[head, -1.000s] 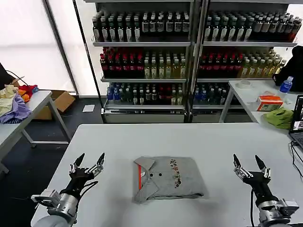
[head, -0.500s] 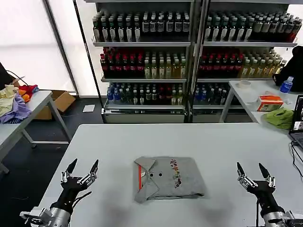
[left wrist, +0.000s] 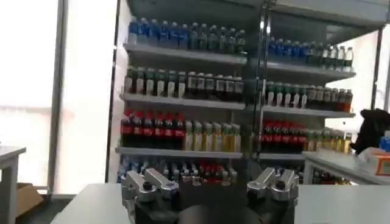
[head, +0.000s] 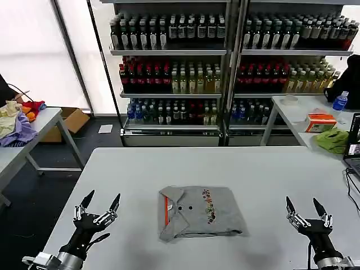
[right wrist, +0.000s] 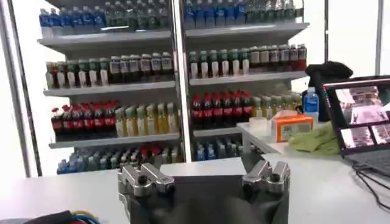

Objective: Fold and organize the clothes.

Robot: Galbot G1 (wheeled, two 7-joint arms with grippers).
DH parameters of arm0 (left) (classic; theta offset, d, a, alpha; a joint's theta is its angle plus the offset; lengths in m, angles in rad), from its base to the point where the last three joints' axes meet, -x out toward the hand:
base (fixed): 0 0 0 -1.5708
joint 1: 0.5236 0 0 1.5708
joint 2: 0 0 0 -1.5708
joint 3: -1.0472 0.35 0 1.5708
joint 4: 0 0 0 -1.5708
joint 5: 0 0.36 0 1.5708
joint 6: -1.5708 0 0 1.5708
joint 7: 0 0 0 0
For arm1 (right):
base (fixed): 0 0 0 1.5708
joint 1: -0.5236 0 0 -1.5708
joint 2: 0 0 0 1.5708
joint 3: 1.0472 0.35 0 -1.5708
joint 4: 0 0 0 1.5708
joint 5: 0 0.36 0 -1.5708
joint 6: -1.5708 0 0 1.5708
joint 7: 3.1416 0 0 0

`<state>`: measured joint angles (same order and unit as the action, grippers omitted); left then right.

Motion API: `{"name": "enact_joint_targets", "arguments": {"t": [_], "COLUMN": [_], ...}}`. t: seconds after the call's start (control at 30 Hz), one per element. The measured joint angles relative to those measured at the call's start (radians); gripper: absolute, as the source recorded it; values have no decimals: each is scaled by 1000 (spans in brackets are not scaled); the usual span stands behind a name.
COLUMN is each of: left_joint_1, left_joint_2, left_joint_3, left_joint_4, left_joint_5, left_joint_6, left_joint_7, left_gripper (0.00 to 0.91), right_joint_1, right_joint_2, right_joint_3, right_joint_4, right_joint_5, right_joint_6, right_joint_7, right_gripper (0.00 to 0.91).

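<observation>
The clothes in view are one light grey collared shirt (head: 203, 212), lying folded into a neat rectangle at the middle of the white table (head: 225, 166). An orange-red stripe runs by its collar and a small multicoloured print crosses its chest. My left gripper (head: 102, 197) hovers open over the table's near left part, well to the left of the shirt and apart from it. My right gripper (head: 302, 201) stands open at the near right, also clear of the shirt. In the wrist views, the left gripper (left wrist: 210, 182) and the right gripper (right wrist: 205, 176) both hold nothing, and each looks toward the bottle shelves.
Shelves of bottles (head: 225, 67) stand behind the table. A side table at the right carries a lime-green cloth (head: 332, 139), an orange box (head: 319, 122) and a blue bottle (head: 339, 101). A laptop (head: 354, 143) sits at the right edge. Coloured fabrics (head: 17, 121) lie on a left table.
Both grippers have drawn back toward the table's near edge and sit lower in the head view. They stay open. The shirt has not moved.
</observation>
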<state>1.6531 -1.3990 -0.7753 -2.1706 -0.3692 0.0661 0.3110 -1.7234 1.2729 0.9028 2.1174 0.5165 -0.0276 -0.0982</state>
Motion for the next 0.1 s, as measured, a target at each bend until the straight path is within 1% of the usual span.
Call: {"name": "enact_joint_targets", "arguments": {"t": [0.1], "left_joint_1": [6], "left_joint_2": [-1], "left_joint_3": [-5], "left_joint_4": [-7], "left_joint_5": [7], "left_joint_6": [4], "left_joint_7": [7], "left_gripper": [907], "right_joint_1": [-1], "right_joint_2": [4], "right_joint_3": [-1], "right_joint_4": [3], "right_joint_5": [0], "right_joint_6": [1], "right_joint_7": [1], "right_gripper": [907]}}
